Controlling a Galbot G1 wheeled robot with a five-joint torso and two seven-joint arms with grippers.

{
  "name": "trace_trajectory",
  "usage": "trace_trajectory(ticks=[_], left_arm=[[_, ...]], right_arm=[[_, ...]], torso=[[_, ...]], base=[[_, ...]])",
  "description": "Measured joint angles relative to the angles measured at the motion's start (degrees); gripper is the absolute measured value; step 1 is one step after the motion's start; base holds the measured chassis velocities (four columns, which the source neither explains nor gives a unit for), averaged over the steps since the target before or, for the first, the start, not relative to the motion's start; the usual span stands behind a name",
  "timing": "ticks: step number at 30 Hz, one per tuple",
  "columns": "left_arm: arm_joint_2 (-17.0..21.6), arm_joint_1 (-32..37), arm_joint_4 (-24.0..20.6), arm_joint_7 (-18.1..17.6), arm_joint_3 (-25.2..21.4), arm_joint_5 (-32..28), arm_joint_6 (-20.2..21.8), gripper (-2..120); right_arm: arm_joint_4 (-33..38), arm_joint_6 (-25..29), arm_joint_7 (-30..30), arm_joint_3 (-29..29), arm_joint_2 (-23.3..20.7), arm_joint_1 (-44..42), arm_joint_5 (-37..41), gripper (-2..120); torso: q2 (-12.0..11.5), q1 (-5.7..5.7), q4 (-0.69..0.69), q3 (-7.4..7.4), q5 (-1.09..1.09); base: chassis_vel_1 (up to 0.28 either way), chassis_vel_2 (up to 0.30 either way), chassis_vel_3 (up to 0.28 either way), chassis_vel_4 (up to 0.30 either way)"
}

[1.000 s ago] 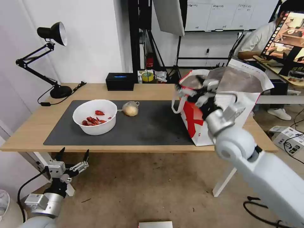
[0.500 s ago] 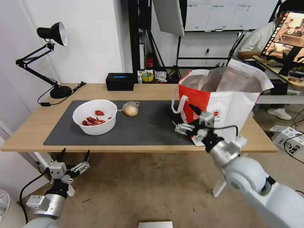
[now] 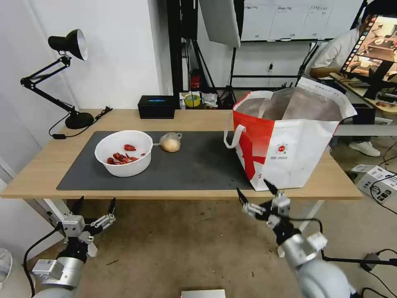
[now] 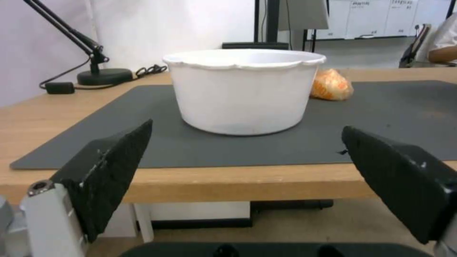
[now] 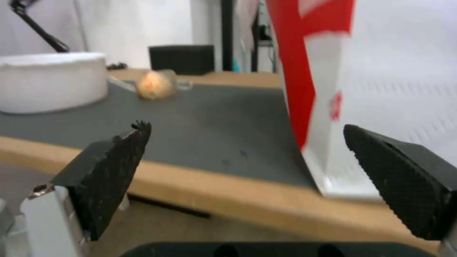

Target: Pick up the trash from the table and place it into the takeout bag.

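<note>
Trash lies on the dark mat of the table [image 3: 41, 174]: a white round bowl [image 3: 123, 152] [image 4: 244, 91] [image 5: 50, 85] with red scraps, and beside it a small clear bag with a tan lump [image 3: 170, 142] [image 4: 331, 85] [image 5: 155, 84]. The red-and-white takeout bag [image 3: 285, 138] [image 5: 371, 89] stands open at the table's right end, foil lining showing. My right gripper [image 3: 255, 194] [image 5: 245, 167] is open just before the table's front edge, in front of the bag. My left gripper [image 3: 94, 203] [image 4: 245, 171] waits open, low in front of the table's left part, facing the bowl.
A black desk lamp [image 3: 62, 70] and its cable sit at the table's back left, a black box [image 3: 156, 106] at the back edge. White table legs [image 3: 53, 207] stand under the front edge. A person sits at a desk far right. Boxes and cables lie on the floor at right.
My right arm has dropped from the takeout bag's mouth, down its front, to just in front of the table edge, gripper open. The left arm has barely moved.
</note>
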Motion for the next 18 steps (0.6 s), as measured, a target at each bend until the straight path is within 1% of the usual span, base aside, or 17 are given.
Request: trace_trajectory(ticks=[1, 4, 8, 18], left_arm=[[0.00, 0.00, 0.00, 0.00, 0.00, 0.00, 0.00, 100], [-0.28, 0.52, 0.02, 0.00, -0.13, 0.50, -0.12, 100], [-0.45, 0.91, -0.01, 0.02, -0.43, 0.65, -0.22, 100], [-0.49, 1.15, -0.18, 0.12, -0.70, 0.67, -0.24, 100]], right_arm=[[0.00, 0.00, 0.00, 0.00, 0.00, 0.00, 0.00, 100], [-1.23, 0.76, 1.53, -0.24, 2.40, -1.82, -1.58, 100], [-1.87, 1.13, 2.12, -0.68, 3.59, -2.53, -2.33, 100], [-2.31, 1.17, 2.30, -1.53, 4.25, -2.20, -2.45, 100]], torso=[[0.00, 0.00, 0.00, 0.00, 0.00], [0.00, 0.00, 0.00, 0.00, 0.00], [0.00, 0.00, 0.00, 0.00, 0.00], [0.00, 0.01, 0.00, 0.00, 0.00]], base=[[0.000, 0.000, 0.000, 0.000], [0.000, 0.000, 0.000, 0.000], [0.000, 0.000, 0.000, 0.000], [0.000, 0.000, 0.000, 0.000]])
